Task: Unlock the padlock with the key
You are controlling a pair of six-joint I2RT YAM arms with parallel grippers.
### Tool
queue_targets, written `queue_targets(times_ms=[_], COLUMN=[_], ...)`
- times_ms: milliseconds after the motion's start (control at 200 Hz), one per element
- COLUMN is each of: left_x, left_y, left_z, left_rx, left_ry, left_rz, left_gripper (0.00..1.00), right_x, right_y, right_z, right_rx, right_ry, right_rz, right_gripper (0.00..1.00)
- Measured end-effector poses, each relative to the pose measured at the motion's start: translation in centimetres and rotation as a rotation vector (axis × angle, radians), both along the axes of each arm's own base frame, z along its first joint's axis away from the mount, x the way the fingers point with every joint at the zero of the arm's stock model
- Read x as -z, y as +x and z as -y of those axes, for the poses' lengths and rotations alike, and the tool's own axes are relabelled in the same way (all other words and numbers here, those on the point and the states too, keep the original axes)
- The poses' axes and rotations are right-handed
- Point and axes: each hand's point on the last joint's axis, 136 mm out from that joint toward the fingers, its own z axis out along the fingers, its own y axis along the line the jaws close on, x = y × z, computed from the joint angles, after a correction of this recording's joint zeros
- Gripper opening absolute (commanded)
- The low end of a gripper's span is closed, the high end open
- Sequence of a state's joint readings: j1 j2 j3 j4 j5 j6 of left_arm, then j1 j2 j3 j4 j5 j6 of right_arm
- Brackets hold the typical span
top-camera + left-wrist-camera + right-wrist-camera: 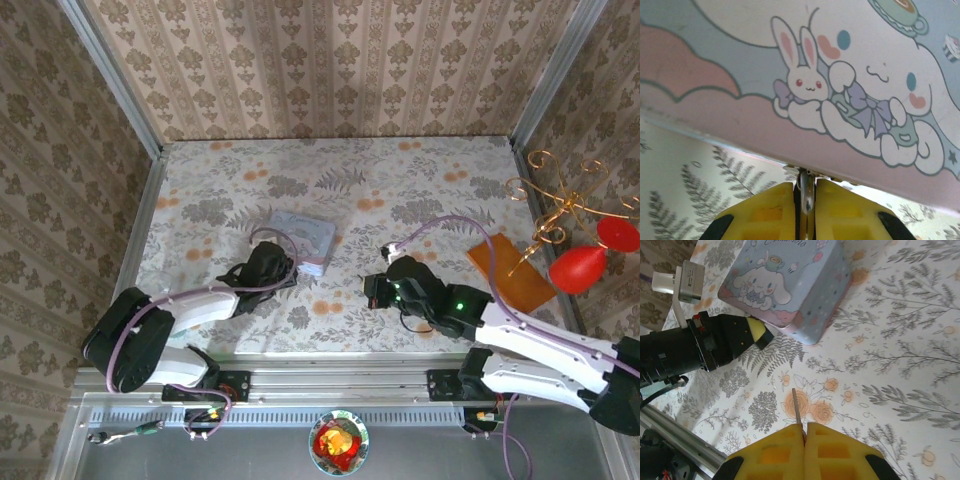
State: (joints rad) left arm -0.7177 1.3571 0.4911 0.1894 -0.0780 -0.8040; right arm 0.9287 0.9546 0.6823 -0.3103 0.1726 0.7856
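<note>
Toward the near edge of the floral-patterned counter (430,170), right of centre, the right end effector (804,429) is pressed together on a thin silvery metal key blade (797,407) that juts forward. Left of centre, the left end effector (805,186) is clamped on a thin silvery metal strip (807,197) at the near edge of the pale blue rectangular cartoon-printed tin (790,285). Whether this strip is the padlock's shackle cannot be told.

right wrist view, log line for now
left gripper: shut on metal piece at tin edge | right gripper: shut on key, off tin
</note>
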Motion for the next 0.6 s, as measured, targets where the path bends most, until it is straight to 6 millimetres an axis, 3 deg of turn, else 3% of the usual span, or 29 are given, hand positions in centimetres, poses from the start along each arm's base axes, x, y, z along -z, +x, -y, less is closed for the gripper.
queue_targets(times_ms=[145,315,460,595], left_x=[0.1,0.6,0.2,-0.5], left_y=[-1.5,-3.1,-3.4,-3.8], left_z=[2.5,4.5,5.2,4.4], left_rx=[0.07,0.14,0.164,0.162], left_ry=[-0.025,-0.05,-0.081,-0.093], left_rz=[-0.005,-0.029,-0.022,0.01], left_gripper=[0.19,0.34,0.46,0.54], right_x=[0.8,2.4,3.1,3.2], right_y=[0.5,0.6,1.0,1.4], right_z=[-1.5,-1.9,-2.5,-3.7], right_rx=[-0.022,-0.022,-0.025,-0.041], right_ry=[-0.01,-0.047,-0.073,-0.069], right_rz=[-0.027,-0.061,-0.085,-0.099], right_gripper=[0.0,0.0,0.0,0.0])
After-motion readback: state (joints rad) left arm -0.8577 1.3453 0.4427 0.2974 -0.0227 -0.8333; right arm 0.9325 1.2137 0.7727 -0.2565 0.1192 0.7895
